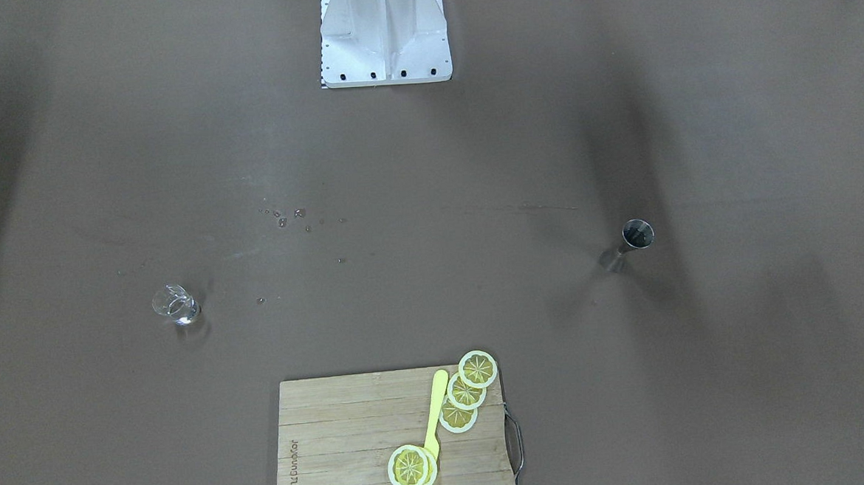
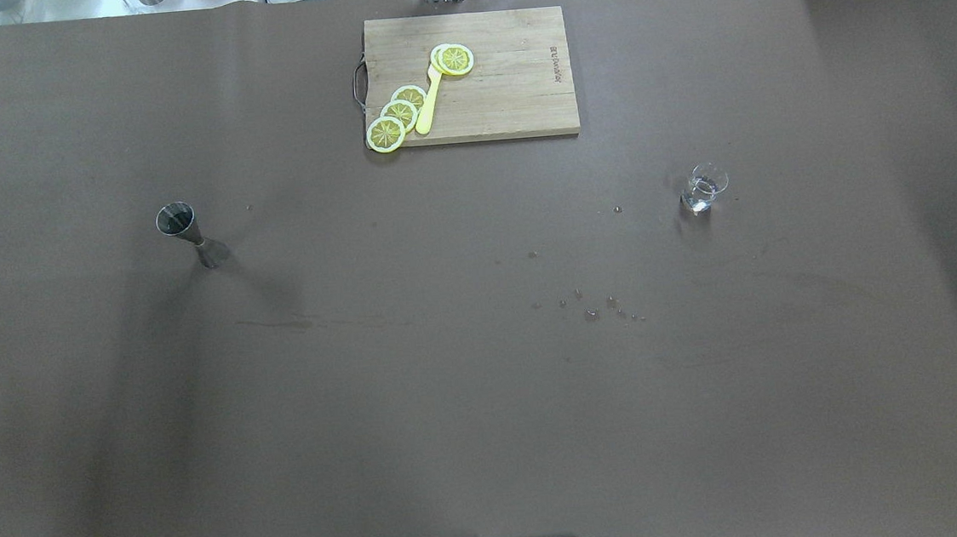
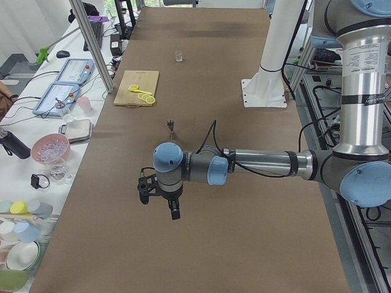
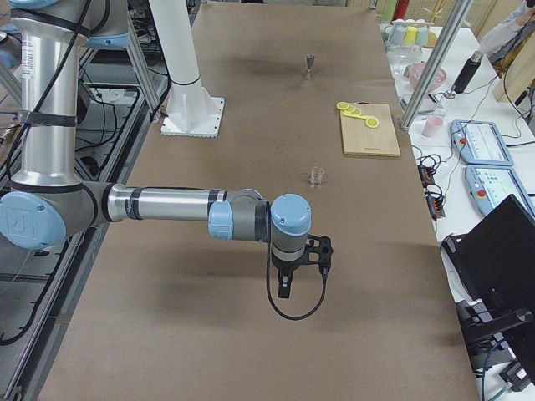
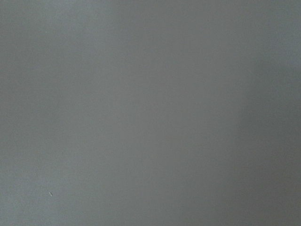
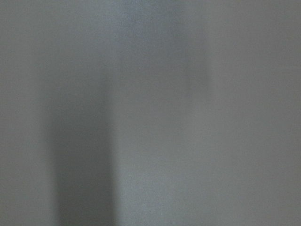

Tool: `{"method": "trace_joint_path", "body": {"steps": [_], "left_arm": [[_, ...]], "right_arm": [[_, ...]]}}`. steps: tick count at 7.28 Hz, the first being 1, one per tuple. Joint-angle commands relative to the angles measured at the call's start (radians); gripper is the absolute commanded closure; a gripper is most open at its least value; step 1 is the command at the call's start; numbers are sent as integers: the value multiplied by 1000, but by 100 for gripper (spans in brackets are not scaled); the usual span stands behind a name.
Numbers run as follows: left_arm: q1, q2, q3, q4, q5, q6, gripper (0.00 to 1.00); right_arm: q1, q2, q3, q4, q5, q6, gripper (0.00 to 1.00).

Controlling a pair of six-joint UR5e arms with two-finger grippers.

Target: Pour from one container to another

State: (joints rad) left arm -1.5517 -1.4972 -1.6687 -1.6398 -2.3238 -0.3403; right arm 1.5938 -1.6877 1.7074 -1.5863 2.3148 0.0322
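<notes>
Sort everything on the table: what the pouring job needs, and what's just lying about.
Needed for the job: clear glass cup; steel jigger.

Just lying about: wooden cutting board; lemon slices; yellow utensil; spilled droplets.

Overhead and front cameras look down from opposite sides, sharing the cutting board (image 2: 515, 86). Side cameras face along the table (image 3: 244, 244)

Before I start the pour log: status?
Left gripper, right gripper: hovering, open or shut unclear. Small clear glass cup, shiny steel hourglass jigger upright, apart. Droplets between.
</notes>
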Motion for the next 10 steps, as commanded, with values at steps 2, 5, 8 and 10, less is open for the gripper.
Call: {"method": "trace_joint_path", "body": {"steps": [2,5,8,10], "left_arm": [[-1,0,0,0,-2,0,1],[2,0,13,-3,4,1,1],[1,6,11,-3,-5,0,1],[1,9,9,-5,-5,0,1]], "right_arm": [[0,-1,0,0,0,0,0],[0,-3,0,2,0,0,0],[0,-3,0,2,0,0,0],[0,-3,0,0,0,0,0]]}}
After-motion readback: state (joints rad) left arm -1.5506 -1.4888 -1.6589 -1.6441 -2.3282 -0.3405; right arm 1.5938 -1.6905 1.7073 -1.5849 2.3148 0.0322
